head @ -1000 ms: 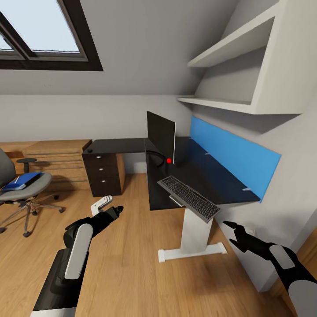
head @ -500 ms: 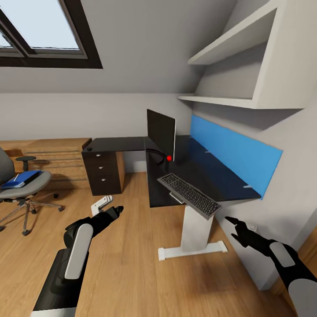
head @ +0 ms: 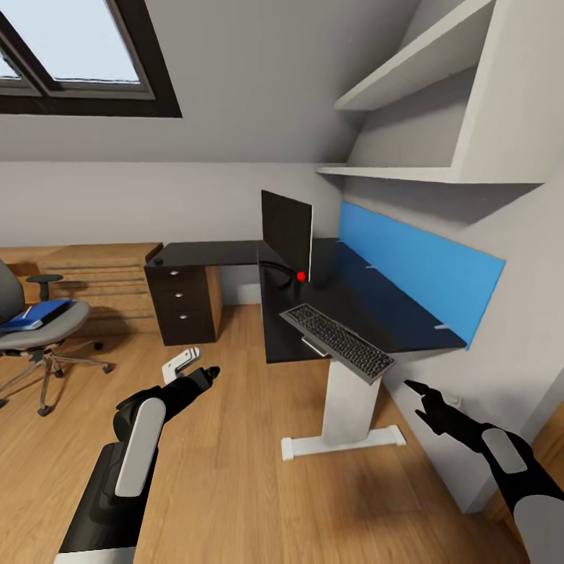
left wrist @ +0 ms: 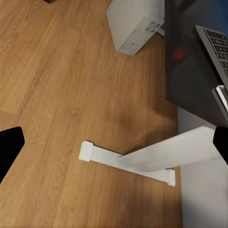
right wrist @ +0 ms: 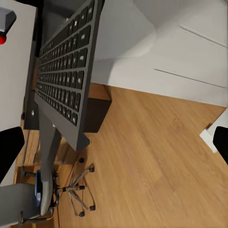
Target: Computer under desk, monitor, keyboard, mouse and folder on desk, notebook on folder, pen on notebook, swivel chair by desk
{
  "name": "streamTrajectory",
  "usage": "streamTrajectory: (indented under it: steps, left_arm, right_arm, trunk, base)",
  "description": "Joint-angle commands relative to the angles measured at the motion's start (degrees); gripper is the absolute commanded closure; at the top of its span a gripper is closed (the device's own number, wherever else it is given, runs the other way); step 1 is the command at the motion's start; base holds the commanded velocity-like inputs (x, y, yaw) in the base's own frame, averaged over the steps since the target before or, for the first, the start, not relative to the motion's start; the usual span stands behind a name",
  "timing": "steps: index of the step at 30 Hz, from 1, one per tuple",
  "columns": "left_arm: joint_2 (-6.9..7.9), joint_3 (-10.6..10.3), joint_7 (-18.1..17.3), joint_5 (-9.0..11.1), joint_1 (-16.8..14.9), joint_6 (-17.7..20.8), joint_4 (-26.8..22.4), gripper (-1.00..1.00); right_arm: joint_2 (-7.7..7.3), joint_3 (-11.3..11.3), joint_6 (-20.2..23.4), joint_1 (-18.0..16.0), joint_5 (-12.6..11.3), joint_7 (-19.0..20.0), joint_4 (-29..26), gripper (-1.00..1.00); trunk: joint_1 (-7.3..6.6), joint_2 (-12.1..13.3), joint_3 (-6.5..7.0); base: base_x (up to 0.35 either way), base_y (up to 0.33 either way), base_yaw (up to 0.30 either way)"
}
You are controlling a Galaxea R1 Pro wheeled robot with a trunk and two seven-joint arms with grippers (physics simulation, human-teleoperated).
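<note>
The grey swivel chair (head: 35,329) stands at the far left on open wood floor (head: 235,470), the blue folder (head: 33,314) flat on its seat. The left gripper (head: 205,374) hovers over bare floor, jaws apart, empty. On the black desk (head: 376,317), the monitor (head: 286,233) stands upright; the silver-grey keyboard (head: 338,340) overhangs the front edge, tilted. The right gripper (head: 419,397) hangs below the desk's right corner, spread open, empty.
</note>
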Motion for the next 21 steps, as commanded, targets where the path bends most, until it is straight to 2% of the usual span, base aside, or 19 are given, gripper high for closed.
streamTrajectory:
  steps: [1, 9, 21]
  left_arm:
    - [-0.04, 0.08, 0.48, 0.61, -0.05, 0.18, -0.06, -1.0]
    - [-0.04, 0.08, 0.48, 0.61, -0.05, 0.18, -0.06, -1.0]
    - [0.1, 0.13, 0.41, 0.5, -0.05, 0.13, -0.06, -1.0]
  right_arm:
    - [0.02, -0.26, 0.36, -0.05, -0.04, 0.11, 0.01, -1.0]
    - [0.03, -0.34, -0.73, -0.05, -0.04, 0.28, 0.14, -1.0]
    - [0.03, -0.4, -1.05, -0.05, -0.24, 1.0, 0.29, -1.0]
  trunk:
    - [0.22, -0.45, -0.24]
    - [1.98, -3.66, -1.68]
    - [1.98, -3.66, -1.68]
  base:
    - [0.0, 0.0, 0.0]
    - [0.0, 0.0, 0.0]
    - [0.0, 0.0, 0.0]
